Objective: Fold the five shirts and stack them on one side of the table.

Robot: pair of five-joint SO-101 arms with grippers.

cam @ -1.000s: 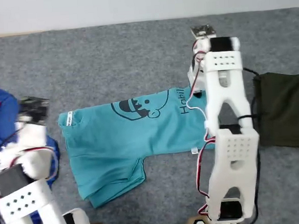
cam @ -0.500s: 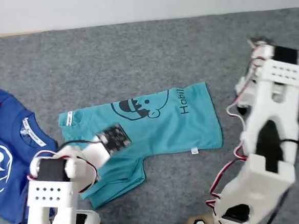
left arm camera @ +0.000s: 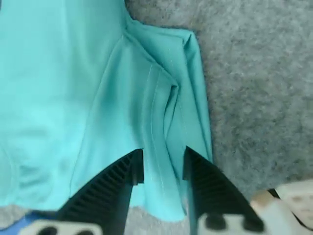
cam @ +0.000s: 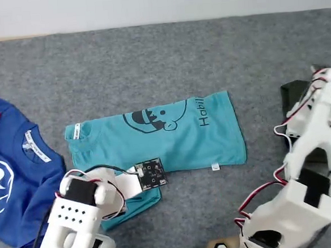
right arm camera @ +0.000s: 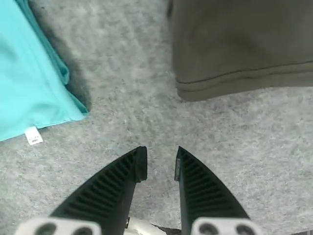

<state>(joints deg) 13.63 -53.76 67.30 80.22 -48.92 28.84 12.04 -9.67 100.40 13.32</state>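
Swinging in off the blue shirt (cam: pixel 10 180), the left gripper (left arm camera: pixel 162 156) now hangs spread over the teal shirt (cam: pixel 172 137) sleeve (left arm camera: pixel 161 98) mid-counter (cam: pixel 150 62). The right gripper (right arm camera: pixel 160 154), also spread, backed off toward the dark shirt (right arm camera: pixel 239 39). Guessing the sleeve fold's next.

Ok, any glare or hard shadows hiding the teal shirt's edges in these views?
High view: even light, no glare; the visible edges of the teal shirt stand out against the grey mat. Left wrist view: only soft shading in the sleeve folds by the left gripper. Right wrist view: a dark shadow sits under the shirt's hem corner, hiding nothing.
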